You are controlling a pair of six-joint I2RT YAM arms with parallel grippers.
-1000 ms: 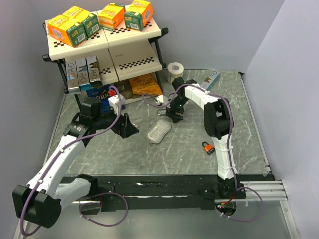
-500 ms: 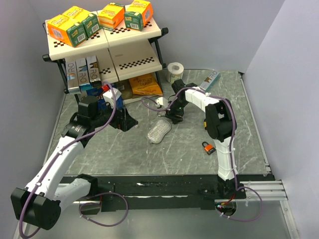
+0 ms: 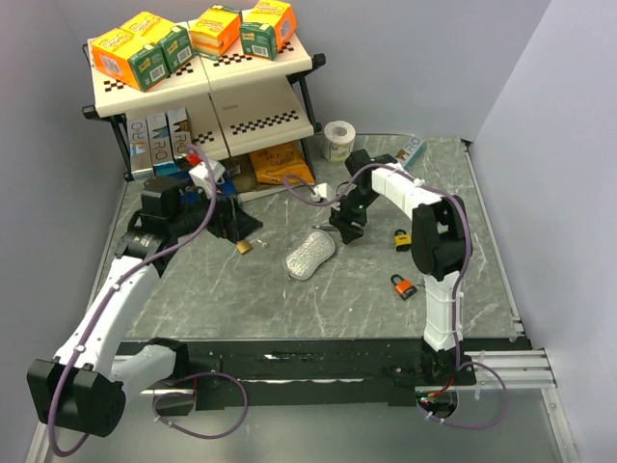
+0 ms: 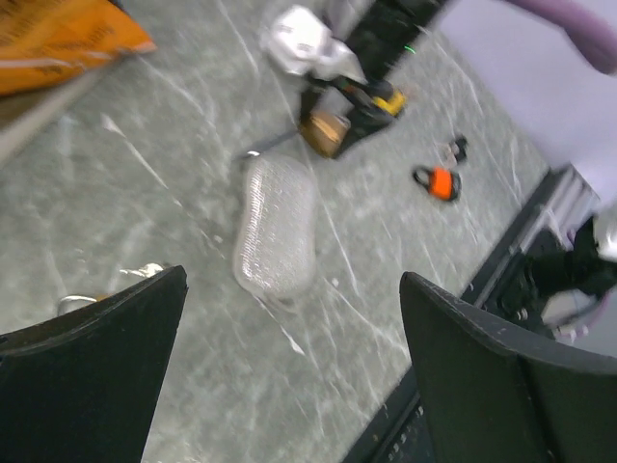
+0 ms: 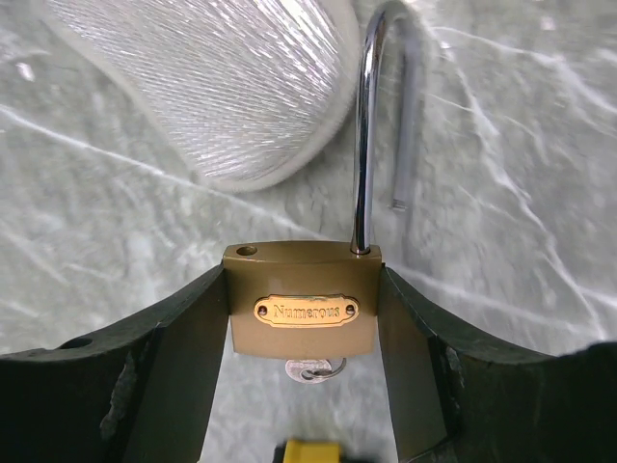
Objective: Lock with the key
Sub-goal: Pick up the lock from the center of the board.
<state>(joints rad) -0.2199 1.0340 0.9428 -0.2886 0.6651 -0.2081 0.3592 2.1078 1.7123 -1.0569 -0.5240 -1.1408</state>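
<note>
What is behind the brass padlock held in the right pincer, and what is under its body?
Behind the brass padlock, clamped in the right pincer, lie a silver pouch and the grey table. A key pokes from its underside; its blade is hidden inside the lock.

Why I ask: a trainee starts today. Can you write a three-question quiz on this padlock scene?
1. True or false: the brass padlock held by the right gripper has its shackle shut.
2. What lies just beyond that shackle in the right wrist view? A. silver mesh pouch B. tape roll C. orange box
3. Fill in: the left gripper is ___ (open or shut).

Key: 1 false; 2 A; 3 open.
</note>
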